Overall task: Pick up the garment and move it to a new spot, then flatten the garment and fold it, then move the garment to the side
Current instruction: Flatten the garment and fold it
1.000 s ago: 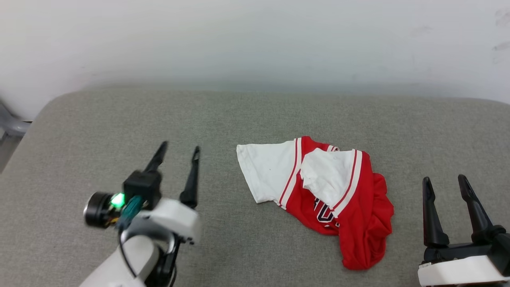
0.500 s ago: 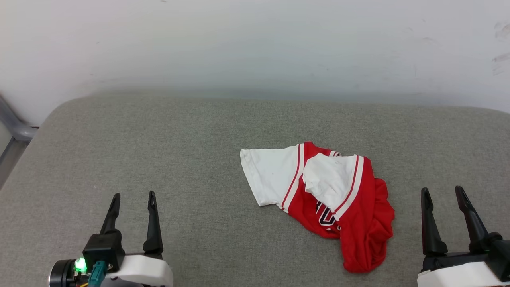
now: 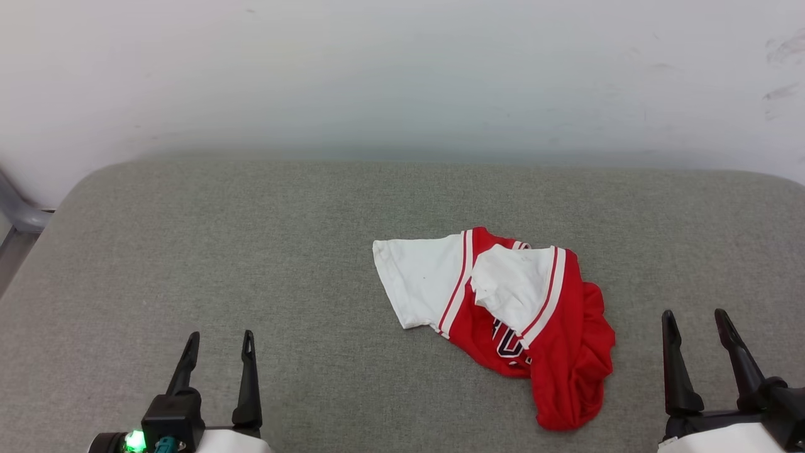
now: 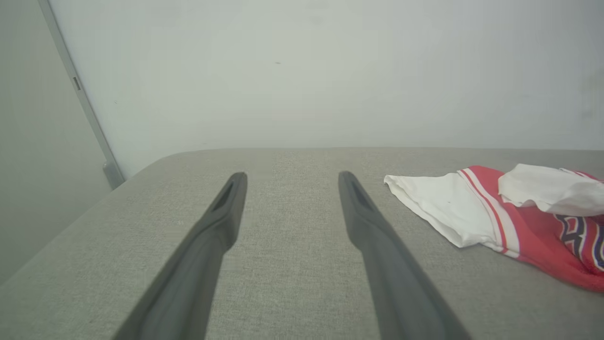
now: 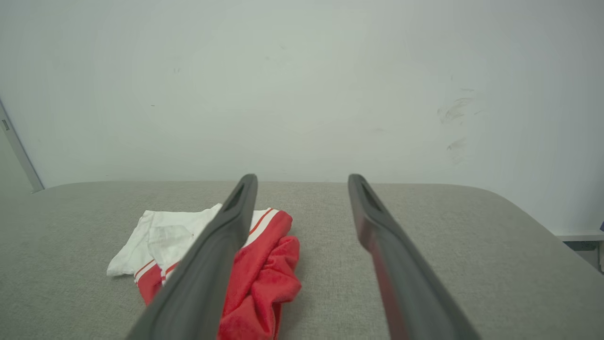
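Observation:
The garment (image 3: 534, 314), a red jersey with white sleeves and striped trim, lies crumpled right of centre on the grey padded surface (image 3: 251, 239). Part of its dark lettering shows. It also appears at the right in the left wrist view as the garment (image 4: 495, 212) and behind the left finger in the right wrist view as the garment (image 5: 264, 269). My left gripper (image 3: 220, 343) stands open at the lower left, well away from the cloth. My right gripper (image 3: 693, 319) stands open at the lower right, a short way right of the cloth. Nothing is between either pair of fingers.
A pale wall (image 3: 402, 75) rises directly behind the padded surface. A grey metal bar (image 3: 19, 214) stands past the surface's left edge. The surface's right edge rounds off in the right wrist view, with a ledge (image 5: 580, 236) beyond it.
My left arm has drawn back from the middle left toward the lower left corner, its fingers now pointing straight forward. The camera has shifted slightly. The garment and right gripper have stayed put.

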Available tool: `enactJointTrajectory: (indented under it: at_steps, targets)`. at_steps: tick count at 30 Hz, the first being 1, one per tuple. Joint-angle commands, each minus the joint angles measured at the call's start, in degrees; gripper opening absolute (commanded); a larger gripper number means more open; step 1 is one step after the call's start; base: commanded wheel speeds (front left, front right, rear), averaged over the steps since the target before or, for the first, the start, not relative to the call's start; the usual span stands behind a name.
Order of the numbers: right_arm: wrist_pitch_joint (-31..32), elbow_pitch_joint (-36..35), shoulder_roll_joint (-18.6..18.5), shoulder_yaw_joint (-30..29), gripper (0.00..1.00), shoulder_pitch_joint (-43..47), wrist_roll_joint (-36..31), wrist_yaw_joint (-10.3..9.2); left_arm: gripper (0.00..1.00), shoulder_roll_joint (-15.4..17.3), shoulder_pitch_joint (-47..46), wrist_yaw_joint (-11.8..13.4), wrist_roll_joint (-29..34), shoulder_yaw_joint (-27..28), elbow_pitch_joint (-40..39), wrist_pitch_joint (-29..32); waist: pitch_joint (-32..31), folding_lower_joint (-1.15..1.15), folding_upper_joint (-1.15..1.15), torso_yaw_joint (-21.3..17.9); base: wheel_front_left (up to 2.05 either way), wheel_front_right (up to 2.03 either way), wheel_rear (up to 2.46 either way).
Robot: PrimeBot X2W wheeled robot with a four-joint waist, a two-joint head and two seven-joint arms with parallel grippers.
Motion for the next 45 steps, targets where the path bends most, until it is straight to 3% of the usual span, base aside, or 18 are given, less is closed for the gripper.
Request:
enactJointTrajectory:
  at_steps: [1,16,27,30,34,37,43,45]
  targets:
    - [-0.1,0.2,0.1,0.0,1.00,0.5,-0.2,-0.04,1.00,-0.3,0.7,-0.3,0.7,0.5,0.2,-0.1,-0.1,0.00,0.00,0.0,0.00,0.00,0.00]
    - [-0.1,0.8,0.1,-0.2,1.00,0.2,0.0,-0.04,1.00,-3.1,1.2,-4.2,4.8,4.2,1.7,-0.2,-0.2,0.00,0.00,0.2,0.00,0.00,0.00]
    - [-0.1,-5.5,0.1,1.5,1.00,-13.5,-6.1,-0.04,1.00,-4.6,-0.6,-5.9,6.0,4.8,2.2,-0.2,0.8,0.00,0.00,1.7,0.00,0.00,0.00]
    - [-0.1,-4.1,-0.5,3.5,1.00,-16.3,-7.7,-0.04,1.00,-4.9,-0.6,-6.1,6.1,4.9,2.2,-0.2,0.9,0.00,0.00,2.0,0.00,0.00,0.00]
    - [0.3,0.6,-4.1,8.4,1.00,-22.0,-7.8,-0.04,1.00,-5.3,-0.4,-6.4,6.0,5.3,2.5,-0.2,1.1,0.00,0.00,2.4,0.00,0.00,0.00]
    - [4.4,3.9,-6.8,13.0,1.00,-26.7,-6.4,-0.06,1.00,-5.7,-0.1,-6.6,5.9,5.7,2.5,-0.2,1.5,0.00,0.00,2.4,0.00,0.00,0.00]
    - [20.6,10.5,-13.4,24.3,1.00,-33.7,1.7,-0.06,1.00,-6.1,-1.8,-7.0,6.1,6.3,2.0,-0.2,4.0,0.00,0.00,2.7,0.00,0.00,0.00]
    - [23.4,11.7,-14.7,26.3,1.00,-34.3,3.2,-0.05,1.00,-6.2,-2.0,-7.1,6.2,6.3,2.0,-0.2,4.3,0.00,0.00,2.8,0.00,0.00,0.00]
